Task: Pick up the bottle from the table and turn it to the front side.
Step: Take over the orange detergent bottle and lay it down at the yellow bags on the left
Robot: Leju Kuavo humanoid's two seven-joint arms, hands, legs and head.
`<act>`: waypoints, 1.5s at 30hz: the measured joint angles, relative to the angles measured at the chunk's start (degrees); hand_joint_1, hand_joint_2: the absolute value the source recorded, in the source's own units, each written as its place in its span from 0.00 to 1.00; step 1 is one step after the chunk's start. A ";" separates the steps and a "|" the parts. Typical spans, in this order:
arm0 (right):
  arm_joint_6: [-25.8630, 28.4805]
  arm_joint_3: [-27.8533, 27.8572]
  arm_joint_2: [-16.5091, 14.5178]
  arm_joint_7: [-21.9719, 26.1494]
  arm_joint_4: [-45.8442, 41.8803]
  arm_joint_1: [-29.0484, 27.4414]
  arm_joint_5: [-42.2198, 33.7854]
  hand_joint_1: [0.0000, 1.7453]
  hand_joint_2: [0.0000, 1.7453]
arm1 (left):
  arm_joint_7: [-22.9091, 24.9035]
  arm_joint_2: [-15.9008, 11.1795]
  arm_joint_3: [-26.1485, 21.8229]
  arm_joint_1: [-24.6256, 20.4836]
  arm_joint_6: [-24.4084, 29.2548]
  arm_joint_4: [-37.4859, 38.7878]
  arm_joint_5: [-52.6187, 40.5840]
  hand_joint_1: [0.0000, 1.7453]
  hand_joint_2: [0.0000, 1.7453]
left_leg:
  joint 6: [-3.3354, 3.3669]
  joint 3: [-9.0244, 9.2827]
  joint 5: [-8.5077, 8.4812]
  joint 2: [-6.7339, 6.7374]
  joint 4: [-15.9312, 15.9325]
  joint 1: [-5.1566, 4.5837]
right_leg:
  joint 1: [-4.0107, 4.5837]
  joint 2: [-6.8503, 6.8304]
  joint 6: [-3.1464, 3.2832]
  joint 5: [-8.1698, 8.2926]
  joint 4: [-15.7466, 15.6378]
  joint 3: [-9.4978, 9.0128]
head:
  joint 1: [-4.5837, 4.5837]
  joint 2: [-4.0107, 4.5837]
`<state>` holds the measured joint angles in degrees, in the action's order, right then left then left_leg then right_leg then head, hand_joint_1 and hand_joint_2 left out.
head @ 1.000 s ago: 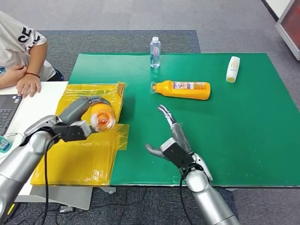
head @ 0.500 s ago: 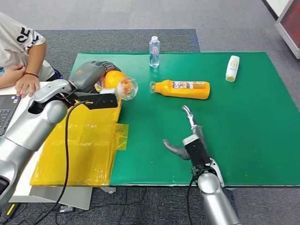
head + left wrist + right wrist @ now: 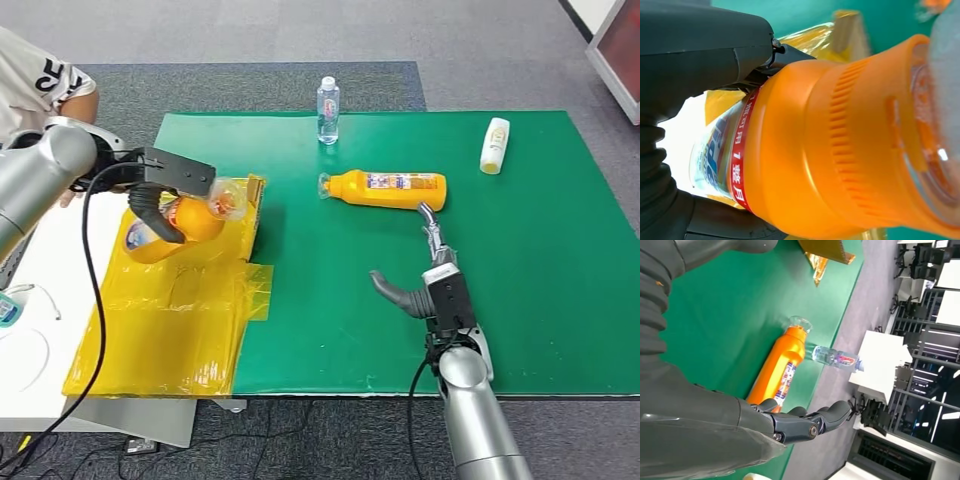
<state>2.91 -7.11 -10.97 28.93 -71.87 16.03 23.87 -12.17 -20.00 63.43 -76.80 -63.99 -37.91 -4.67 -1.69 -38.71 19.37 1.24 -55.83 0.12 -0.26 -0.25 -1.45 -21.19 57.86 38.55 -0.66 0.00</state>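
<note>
L hand [image 3: 155, 205] clamped on the orange bottle [image 3: 177, 218], held up over the yellow plastic sheet [image 3: 173, 320] at the table's left side. Bottle roughly horizontal, clear cap end [image 3: 226, 197] twd the green mat [image 3: 528, 300], labelled base end twd the white table [image 3: 30, 350]. Dark fingers [image 3: 151, 215] wrap under/around the body near the middle; black wrist block above it. L wrist view: bottle [image 3: 836, 150] sits between the thumb [image 3: 708, 50] on one side and fingers [image 3: 715, 225] on the other, both touching the body behind the ribbed shoulder; red band and blue-white label [image 3: 715, 155] sit inside the grip, cap end sticks out past the fingertips.

R hand [image 3: 430, 285] holds nothing, fingers apart: thumb out to the side, fingers pointing fwd over the mat. Fingertips near the second orange bottle [image 3: 389, 190], which lies on its side on the mat, cap twd the left; can't tell if they touch it. R wrist view: that bottle [image 3: 781, 367] just beyond the extended fingers [image 3: 810, 422].

Also on mat: small clear water bottle [image 3: 327, 110] upright at the far edge, white bottle [image 3: 495, 146] lying far right. Person's sleeve and arm [image 3: 53, 85] at top left.
</note>
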 joint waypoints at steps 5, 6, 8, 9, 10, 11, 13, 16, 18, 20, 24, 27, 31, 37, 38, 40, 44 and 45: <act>0.36 -0.71 -0.03 -0.09 0.87 0.81 -0.29 0.00 1.00 | 3.24 -3.38 6.98 -2.59 0.85 0.34 11.96 1.00 1.00 | 0.01 -0.01 -0.02 -0.02 0.01 0.01 | 0.02 -0.02 0.00 -0.01 0.01 -0.04 | 0.02 0.00; 0.40 -0.86 -0.03 -0.11 1.03 0.92 -0.34 0.00 1.00 | 3.95 -4.11 8.39 -3.19 1.14 0.19 14.40 1.00 1.00 | 0.02 -0.01 -0.02 -0.03 0.01 0.01 | 0.03 -0.03 -0.01 -0.01 0.00 -0.05 | 0.02 0.00; 0.46 -1.20 -0.03 -0.12 1.31 1.11 -0.42 0.00 1.00 | 4.96 -5.32 11.22 -4.54 1.63 -0.22 17.85 1.00 1.00 | 0.02 0.00 -0.02 -0.03 0.00 -0.02 | 0.00 -0.03 -0.02 -0.01 -0.01 -0.07 | 0.02 0.00; 0.48 -1.33 -0.03 -0.13 1.41 1.17 -0.44 0.00 1.00 | 5.27 -5.74 12.36 -5.09 1.84 -0.39 18.76 1.00 1.00 | 0.02 0.01 -0.02 -0.03 0.00 -0.04 | -0.02 -0.02 -0.02 0.00 -0.01 -0.08 | 0.02 0.00; 0.48 -1.43 -0.03 -0.13 1.50 1.20 -0.48 0.00 1.00 | 5.53 -6.10 13.27 -5.48 2.12 -0.50 19.37 1.00 1.00 | 0.02 0.02 -0.02 -0.03 0.00 -0.05 | -0.04 -0.02 -0.02 0.00 -0.01 -0.09 | 0.01 0.00; 0.50 -1.49 -0.03 -0.14 1.58 1.23 -0.52 0.00 1.00 | 5.78 -6.45 14.12 -5.79 2.65 -0.66 19.93 1.00 1.00 | 0.02 0.02 -0.02 -0.03 0.00 -0.06 | -0.05 -0.03 -0.02 0.00 -0.01 -0.09 | 0.00 0.00; 0.71 -1.56 -0.06 -0.21 1.68 1.29 -0.53 0.00 1.00 | 6.13 -7.10 16.07 -6.48 4.48 -1.21 21.00 1.00 1.00 | 0.03 0.02 -0.03 -0.04 0.00 -0.05 | -0.04 -0.04 -0.02 0.00 0.00 -0.08 | 0.01 0.00; 1.61 -1.67 -0.28 -0.40 1.67 1.32 -0.10 0.00 1.00 | 5.75 -7.50 18.77 -7.30 8.36 -1.91 19.90 1.00 1.00 | 0.03 0.04 -0.03 -0.05 0.00 -0.04 | -0.03 -0.06 -0.02 0.00 0.00 -0.09 | 0.01 0.00; 2.28 -1.69 -0.48 -0.47 1.39 1.26 0.19 0.00 1.00 | 4.68 -7.30 19.91 -7.30 10.96 -1.99 17.17 1.00 1.00 | 0.03 0.04 -0.03 -0.05 0.00 -0.04 | -0.03 -0.06 -0.02 0.00 0.00 -0.08 | 0.01 0.00; 2.72 -1.63 -0.66 -0.51 0.56 1.09 0.37 0.00 1.00 | 3.34 -6.69 20.81 -7.02 13.16 -1.94 14.00 1.00 1.00 | 0.04 0.03 -0.04 -0.05 0.00 -0.04 | -0.03 -0.06 -0.03 0.01 -0.01 -0.06 | 0.01 0.00; 3.61 -1.44 -0.99 -0.85 -3.27 -0.01 1.56 0.00 1.00 | 1.06 -3.49 22.18 -5.10 17.44 0.00 7.48 1.00 1.00 | 0.13 -0.03 -0.10 -0.10 0.00 -0.05 | -0.04 -0.17 -0.05 0.03 -0.02 -0.04 | 0.00 0.00; 4.76 -1.06 -1.09 -1.26 -7.63 -1.75 2.53 0.00 1.00 | 0.22 0.10 23.01 -2.49 19.71 2.91 4.87 1.00 1.00 | 0.16 -0.09 -0.12 -0.15 -0.01 -0.05 | -0.05 -0.22 -0.07 0.04 -0.04 -0.02 | 0.01 0.00; 5.00 0.05 -1.08 -2.07 -13.41 -4.44 3.37 0.00 1.00 | -1.14 4.95 23.65 0.98 21.27 7.36 3.86 1.00 1.00 | 0.16 -0.16 -0.12 -0.15 -0.02 -0.08 | -0.08 -0.21 -0.12 0.08 -0.07 0.04 | 0.02 0.00; 4.45 1.17 -1.05 -2.90 -17.41 -6.60 4.77 0.00 1.00 | -2.17 10.95 23.94 4.22 22.54 12.23 4.89 1.00 1.00 | 0.17 -0.15 -0.11 -0.11 -0.02 -0.11 | -0.11 -0.16 -0.13 0.10 -0.06 0.06 | 0.02 0.00; 4.39 1.23 -1.04 -2.99 -17.70 -6.79 5.00 0.00 1.00 | -2.22 11.61 23.95 4.44 22.74 12.81 5.05 1.00 1.00 | 0.17 -0.15 -0.11 -0.11 -0.02 -0.11 | -0.10 -0.16 -0.13 0.10 -0.06 0.06 | 0.01 0.00; 4.33 1.29 -1.03 -3.20 -18.16 -7.04 5.45 0.00 1.00 | -2.23 12.82 23.97 4.66 23.20 13.81 5.23 1.00 1.00 | 0.16 -0.14 -0.11 -0.11 -0.02 -0.10 | -0.10 -0.16 -0.13 0.10 -0.06 0.05 | 0.02 0.00; 4.30 1.29 -1.03 -3.65 -18.55 -7.13 6.38 0.00 1.00 | -2.27 14.47 23.98 4.90 24.27 15.35 5.77 1.00 1.00 | 0.18 -0.14 -0.14 -0.11 -0.02 -0.09 | -0.09 -0.17 -0.13 0.10 -0.05 0.04 | 0.02 0.00; 4.30 1.29 -1.03 -3.72 -18.57 -7.13 6.51 0.00 1.00 | -2.35 14.73 23.98 4.96 24.55 15.64 5.85 1.00 1.00 | 0.20 -0.14 -0.15 -0.11 -0.02 -0.09 | -0.09 -0.17 -0.13 0.10 -0.05 0.04 | 0.02 0.00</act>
<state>7.21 -5.81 -12.00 25.22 -90.44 8.91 30.38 -14.52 -5.26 87.41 -71.84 -39.44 -22.27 1.18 -1.49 -38.85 19.21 1.13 -55.85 0.03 -0.34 -0.42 -1.58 -21.09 57.81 38.59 -0.64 0.00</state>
